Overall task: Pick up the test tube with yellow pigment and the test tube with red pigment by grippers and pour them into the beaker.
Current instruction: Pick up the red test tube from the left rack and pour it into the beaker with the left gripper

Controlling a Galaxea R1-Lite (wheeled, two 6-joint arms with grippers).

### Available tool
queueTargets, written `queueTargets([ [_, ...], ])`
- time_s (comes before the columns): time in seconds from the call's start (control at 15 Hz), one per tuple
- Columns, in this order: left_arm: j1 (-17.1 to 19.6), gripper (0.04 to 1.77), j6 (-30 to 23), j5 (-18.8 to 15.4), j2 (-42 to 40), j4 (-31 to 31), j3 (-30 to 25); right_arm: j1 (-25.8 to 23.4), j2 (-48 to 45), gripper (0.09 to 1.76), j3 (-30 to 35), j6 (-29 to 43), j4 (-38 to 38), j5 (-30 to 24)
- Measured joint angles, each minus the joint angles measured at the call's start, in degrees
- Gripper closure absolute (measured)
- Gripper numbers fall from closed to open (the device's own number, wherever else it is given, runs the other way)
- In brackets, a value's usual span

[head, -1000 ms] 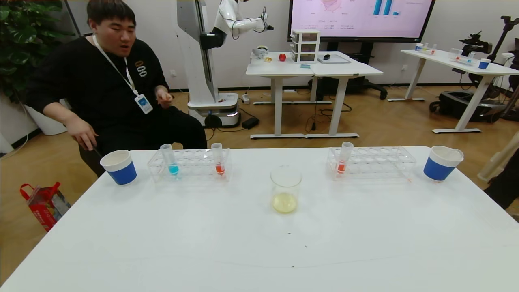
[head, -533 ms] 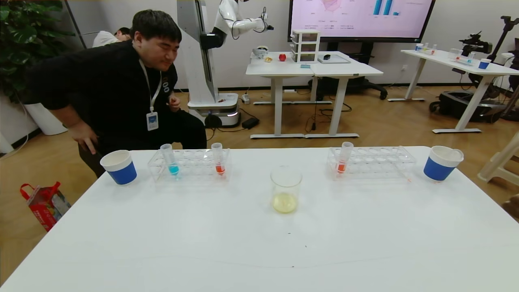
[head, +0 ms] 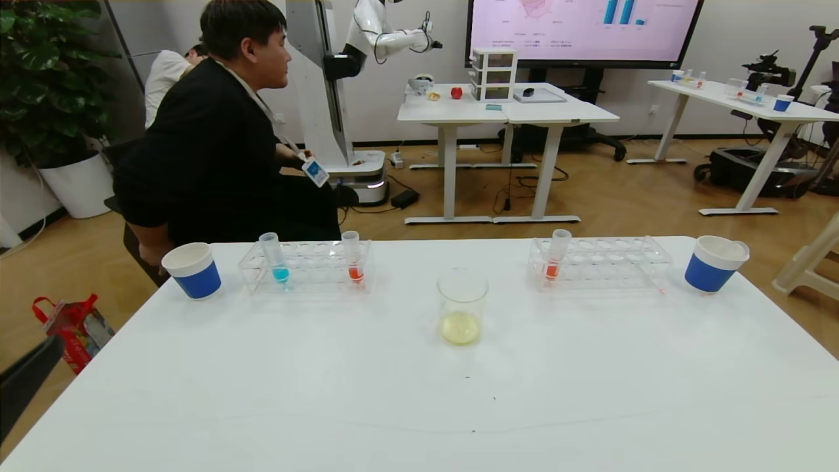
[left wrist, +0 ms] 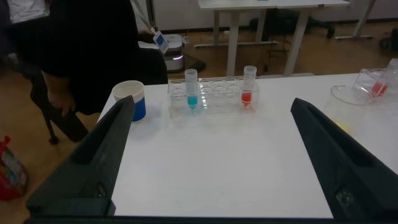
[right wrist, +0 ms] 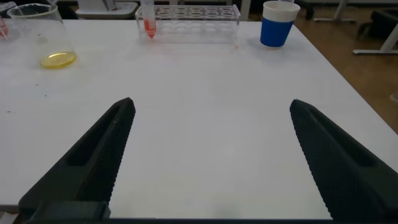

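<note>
The beaker (head: pixel 462 308) stands mid-table with pale yellow liquid in its bottom; it also shows in the right wrist view (right wrist: pixel 43 37). One test tube with red pigment (head: pixel 352 257) stands in the left rack (head: pixel 308 265) beside a blue tube (head: pixel 273 257). Another red tube (head: pixel 556 255) stands in the right rack (head: pixel 603 261). No tube with yellow pigment is in view. My left gripper (left wrist: pixel 212 102) is open and empty, high above the table's near left; a dark part of it shows in the head view (head: pixel 26 383). My right gripper (right wrist: pixel 212 104) is open and empty above the near right tabletop.
Blue-and-white paper cups stand at the far left (head: pixel 192 269) and far right (head: pixel 714 263). A person in black (head: pixel 210 151) sits behind the table's far left edge. The white table (head: pixel 419 406) ends close to both racks.
The person behind the table has turned and shifted. A dark part of my left gripper has come into the head view at the lower left. Tubes, racks, beaker and cups have not moved.
</note>
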State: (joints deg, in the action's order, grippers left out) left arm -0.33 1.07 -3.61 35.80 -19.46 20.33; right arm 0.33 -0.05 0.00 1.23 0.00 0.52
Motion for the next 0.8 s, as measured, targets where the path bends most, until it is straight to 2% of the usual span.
queueTargets([
  [0.27,-2.3,0.06,-0.2,0.1,23.6,-19.9,2.2,0.0,0.0,0.11,0.0,0.0,0.0,0.0],
  [0.4,-4.9,0.06,-0.5,2.2,35.0,-29.4,2.9,0.0,0.0,0.11,0.0,0.0,0.0,0.0],
  [0.47,-6.9,0.06,-0.9,4.6,40.3,-33.7,3.3,0.0,0.0,0.11,0.0,0.0,0.0,0.0],
  [0.67,-15.3,0.06,-2.0,15.5,55.2,-45.6,6.1,0.0,0.0,0.11,0.0,0.0,0.0,0.0],
  [0.8,-20.1,0.06,-2.6,21.3,63.8,-50.5,8.7,0.0,0.0,0.11,0.0,0.0,0.0,0.0],
])
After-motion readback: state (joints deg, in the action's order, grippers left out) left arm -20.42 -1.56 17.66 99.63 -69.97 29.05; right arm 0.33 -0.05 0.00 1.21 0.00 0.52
